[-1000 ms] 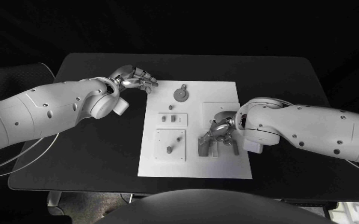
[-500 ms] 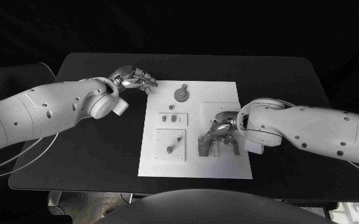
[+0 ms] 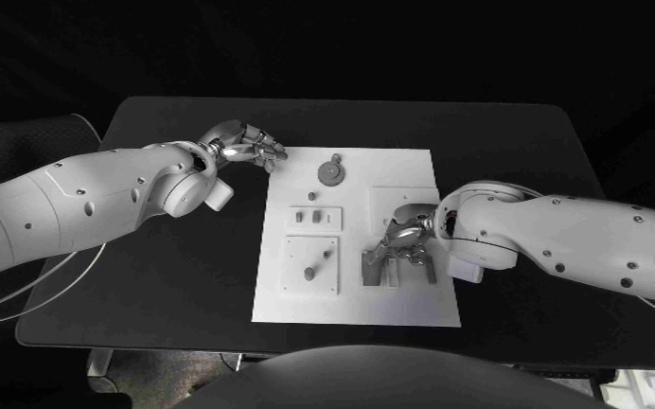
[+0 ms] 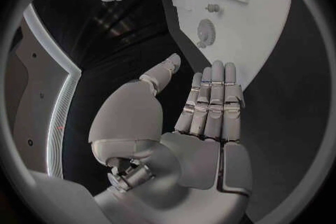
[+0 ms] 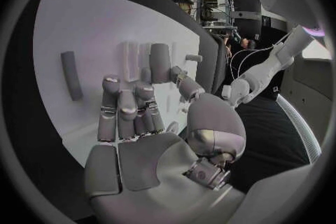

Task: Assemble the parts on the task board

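Over task board [image 3: 358, 281], right hand [image 3: 401, 243] with no contact or lack of it that can be made out; left hand [image 3: 246, 144] holding nothing.

The right hand [image 3: 404, 239] covers part of the task board [image 3: 358, 307]; whether its fingers touch any part there cannot be told.
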### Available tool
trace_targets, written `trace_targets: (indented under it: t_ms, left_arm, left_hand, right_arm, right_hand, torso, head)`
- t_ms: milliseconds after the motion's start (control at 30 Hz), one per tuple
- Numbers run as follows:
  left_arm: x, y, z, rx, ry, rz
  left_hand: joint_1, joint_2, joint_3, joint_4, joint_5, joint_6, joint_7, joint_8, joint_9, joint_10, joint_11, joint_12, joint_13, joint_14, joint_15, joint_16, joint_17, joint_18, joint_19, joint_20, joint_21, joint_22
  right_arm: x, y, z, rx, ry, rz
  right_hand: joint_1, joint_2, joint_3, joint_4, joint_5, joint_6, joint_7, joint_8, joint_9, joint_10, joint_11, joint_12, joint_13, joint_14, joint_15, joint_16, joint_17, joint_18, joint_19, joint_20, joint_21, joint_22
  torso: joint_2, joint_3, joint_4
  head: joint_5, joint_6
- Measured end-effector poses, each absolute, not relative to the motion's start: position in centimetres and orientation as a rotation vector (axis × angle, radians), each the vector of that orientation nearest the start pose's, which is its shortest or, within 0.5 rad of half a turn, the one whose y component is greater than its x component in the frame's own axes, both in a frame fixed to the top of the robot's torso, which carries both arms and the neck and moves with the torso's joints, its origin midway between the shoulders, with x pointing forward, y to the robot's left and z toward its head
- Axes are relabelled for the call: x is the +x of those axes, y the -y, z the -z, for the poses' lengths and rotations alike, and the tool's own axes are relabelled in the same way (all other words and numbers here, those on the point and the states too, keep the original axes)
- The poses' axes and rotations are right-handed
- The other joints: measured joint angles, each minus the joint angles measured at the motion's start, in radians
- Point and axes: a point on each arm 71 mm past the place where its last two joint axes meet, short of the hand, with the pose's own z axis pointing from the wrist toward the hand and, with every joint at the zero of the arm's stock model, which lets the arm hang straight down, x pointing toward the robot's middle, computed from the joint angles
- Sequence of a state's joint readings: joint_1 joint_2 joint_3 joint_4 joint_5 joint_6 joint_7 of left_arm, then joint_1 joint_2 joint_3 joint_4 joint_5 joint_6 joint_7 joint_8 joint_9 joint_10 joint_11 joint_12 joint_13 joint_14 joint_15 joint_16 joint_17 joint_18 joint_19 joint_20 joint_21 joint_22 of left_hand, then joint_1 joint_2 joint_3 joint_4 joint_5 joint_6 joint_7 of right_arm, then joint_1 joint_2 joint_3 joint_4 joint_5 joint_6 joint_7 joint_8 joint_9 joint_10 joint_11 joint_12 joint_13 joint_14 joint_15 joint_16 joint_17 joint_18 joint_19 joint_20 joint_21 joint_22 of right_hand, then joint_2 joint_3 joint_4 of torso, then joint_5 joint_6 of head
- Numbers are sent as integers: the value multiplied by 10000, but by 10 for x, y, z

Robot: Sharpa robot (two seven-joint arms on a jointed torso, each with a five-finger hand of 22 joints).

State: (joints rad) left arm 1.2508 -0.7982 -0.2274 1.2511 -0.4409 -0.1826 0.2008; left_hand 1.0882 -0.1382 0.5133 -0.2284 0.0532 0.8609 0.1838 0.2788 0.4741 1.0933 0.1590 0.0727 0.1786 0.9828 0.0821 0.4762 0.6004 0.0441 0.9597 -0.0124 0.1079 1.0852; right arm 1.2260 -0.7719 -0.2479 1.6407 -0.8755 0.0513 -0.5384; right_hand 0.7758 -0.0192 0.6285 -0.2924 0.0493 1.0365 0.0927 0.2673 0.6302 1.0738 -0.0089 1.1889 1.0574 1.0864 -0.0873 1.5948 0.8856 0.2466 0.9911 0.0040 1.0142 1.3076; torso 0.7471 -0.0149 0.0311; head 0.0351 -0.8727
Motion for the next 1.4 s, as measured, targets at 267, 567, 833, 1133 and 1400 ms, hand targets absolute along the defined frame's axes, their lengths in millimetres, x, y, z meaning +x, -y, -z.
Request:
trace_targets:
  t_ms: [267,567,833,1133,1400]
  left_arm:
    - [514,-266,241,-7265,-18278,10697]
    - [513,-267,241,-7267,-18337,10677]
    - [513,-268,241,-7267,-18373,10641]
    - [513,-268,241,-7248,-18414,10616]
    - [513,-268,242,-7232,-18439,10598]
  left_hand:
    - [0,0,0,0,0,0,0,0,0,0,0,0,0,0,0,0,9,-1,0,0,0,-1]
    - [0,0,20,19,0,0,0,0,-8,-42,41,0,-19,0,0,-39,42,-7,0,0,0,9]
    - [0,0,29,28,0,0,0,0,-8,-112,39,0,-34,0,0,-39,59,-55,0,0,-39,18]
    - [0,0,29,27,0,0,0,0,-7,-144,69,0,-36,0,0,-78,80,-65,-1,1,-39,27]
    - [0,0,29,27,0,0,0,0,-6,-145,69,0,-35,0,0,-78,79,-74,-1,0,-39,26]
  right_arm:
    - [412,160,277,2124,-25555,-5501]
    - [410,163,275,2264,-25552,-5630]
    - [408,163,271,2201,-25644,-5867]
    - [410,167,272,2270,-25675,-5763]
    - [411,169,270,1924,-25447,-5524]
  right_hand:
    - [79,77,0,0,-1,-15,-14,-3,7,1,0,0,1,1,0,0,13,1,-1,2,0,0]
    - [225,223,-3,-2,-39,50,-11,37,13,38,-38,38,2,51,-16,0,56,10,-1,2,0,-1]
    - [961,956,38,-46,51,94,21,105,33,40,-39,38,2,92,-19,-1,52,78,0,3,0,-1]
    - [886,888,55,-25,50,95,20,96,24,40,-39,38,1,92,-19,-1,17,84,-1,3,0,-1]
    - [862,864,55,-25,50,94,20,96,24,39,-38,38,-6,93,-16,-1,17,80,0,3,0,-1]
  torso:
    - [0,-1,0]
    - [0,-1,0]
    - [0,-3,1]
    - [1,0,1]
    - [2,1,0]
  head:
    - [11,0]
    - [24,0]
    - [31,0]
    - [36,0]
    - [41,0]
